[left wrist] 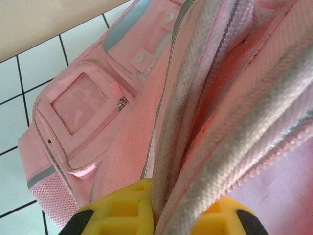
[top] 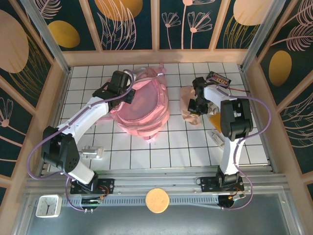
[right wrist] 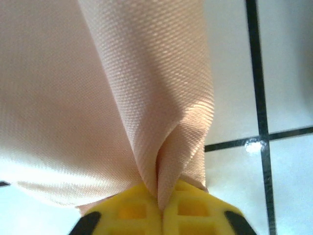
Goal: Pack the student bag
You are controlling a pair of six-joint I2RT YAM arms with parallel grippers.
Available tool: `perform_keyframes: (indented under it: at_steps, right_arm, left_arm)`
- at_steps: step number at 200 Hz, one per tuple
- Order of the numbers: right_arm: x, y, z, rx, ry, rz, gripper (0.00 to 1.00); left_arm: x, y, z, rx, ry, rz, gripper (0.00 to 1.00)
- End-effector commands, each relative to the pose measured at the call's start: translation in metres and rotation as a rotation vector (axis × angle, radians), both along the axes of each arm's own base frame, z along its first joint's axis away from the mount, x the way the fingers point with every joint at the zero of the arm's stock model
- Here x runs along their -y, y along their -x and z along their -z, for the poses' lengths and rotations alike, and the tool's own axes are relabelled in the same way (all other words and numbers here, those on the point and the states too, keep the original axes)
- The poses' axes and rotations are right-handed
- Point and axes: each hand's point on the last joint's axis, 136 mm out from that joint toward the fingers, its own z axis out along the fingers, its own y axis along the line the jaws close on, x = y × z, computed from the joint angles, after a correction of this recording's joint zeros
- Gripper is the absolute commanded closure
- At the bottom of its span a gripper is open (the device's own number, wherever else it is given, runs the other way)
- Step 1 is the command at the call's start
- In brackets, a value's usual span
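Fabric swallows both grips: my left jaws clamp a grey-edged fold of the large soft pink fabric backpack (left wrist: 83, 107), lying mid white-tiled tabletop (top: 161, 156); my right jaws pinch the crumpled beige cloth pouch (right wrist: 73, 88), its outline cut off.

- White square-tiled surface (top: 161, 147) with dark grout lines, evenly lit.
- Dark navy wall panels (top: 132, 24) with gold ovals and pale line-drawn leaves, framed in light wood.
- Grey metal rail (top: 161, 177) along the near edge.

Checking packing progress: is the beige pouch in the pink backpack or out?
Out: the pouch is right of the backpack, apart from it, pinched in the right gripper.
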Motion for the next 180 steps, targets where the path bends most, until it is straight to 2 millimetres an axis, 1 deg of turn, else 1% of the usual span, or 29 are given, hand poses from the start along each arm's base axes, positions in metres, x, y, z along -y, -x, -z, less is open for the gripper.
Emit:
perform_keyframes:
  at_steps: [1,18,37,53,62,69,86,96,101,110,122,144,164,180]
  right_arm:
    - [-0.006,0.0,-0.012,0.042,0.005,-0.009,1.0]
    - [-0.014,-0.004,-0.04,0.109,-0.048,0.006,1.0]
    - [-0.02,-0.003,-0.075,0.164,-0.109,0.029,1.0]
    - [-0.027,0.004,-0.104,0.192,-0.16,0.041,1.0]
    - [-0.035,0.012,-0.117,0.193,-0.189,0.035,1.0]
    - [-0.045,0.02,-0.126,0.186,-0.217,0.023,1.0]
    - [-0.076,0.039,-0.143,0.152,-0.305,-0.022,1.0]
    - [-0.096,0.048,-0.149,0.132,-0.36,-0.042,1.0]
    - [-0.11,0.051,-0.152,0.127,-0.401,-0.055,1.0]
    - [-0.132,0.055,-0.154,0.104,-0.472,-0.068,1.0]
    - [-0.158,0.054,-0.154,0.088,-0.555,-0.08,1.0]
    - [-0.194,0.05,-0.141,0.027,-0.672,-0.076,1.0]
    - [-0.216,0.044,-0.126,-0.03,-0.735,-0.073,1.0]
    - [-0.221,0.043,-0.102,-0.091,-0.718,-0.067,1.0]
  left_arm:
    - [-0.008,0.003,-0.018,0.037,0.023,-0.027,1.0]
    - [-0.005,0.002,-0.025,0.046,0.049,-0.026,1.0]
    - [-0.001,0.0,-0.033,0.053,0.079,-0.025,1.0]
    - [0.003,-0.002,-0.037,0.053,0.099,-0.02,1.0]
    - [0.005,-0.003,-0.038,0.048,0.109,-0.018,1.0]
    - [0.006,-0.004,-0.039,0.046,0.119,-0.018,1.0]
    - [0.012,-0.006,-0.043,0.042,0.152,-0.012,1.0]
    - [0.017,-0.007,-0.047,0.039,0.181,-0.007,1.0]
    - [0.02,-0.008,-0.049,0.039,0.2,-0.003,1.0]
    - [0.025,-0.009,-0.052,0.034,0.231,0.003,1.0]
    - [0.031,-0.011,-0.056,0.024,0.268,0.006,1.0]
    - [0.04,-0.013,-0.066,0.02,0.329,0.01,1.0]
    - [0.045,-0.013,-0.077,0.025,0.38,0.01,1.0]
    - [0.041,-0.015,-0.092,0.061,0.405,-0.015,1.0]
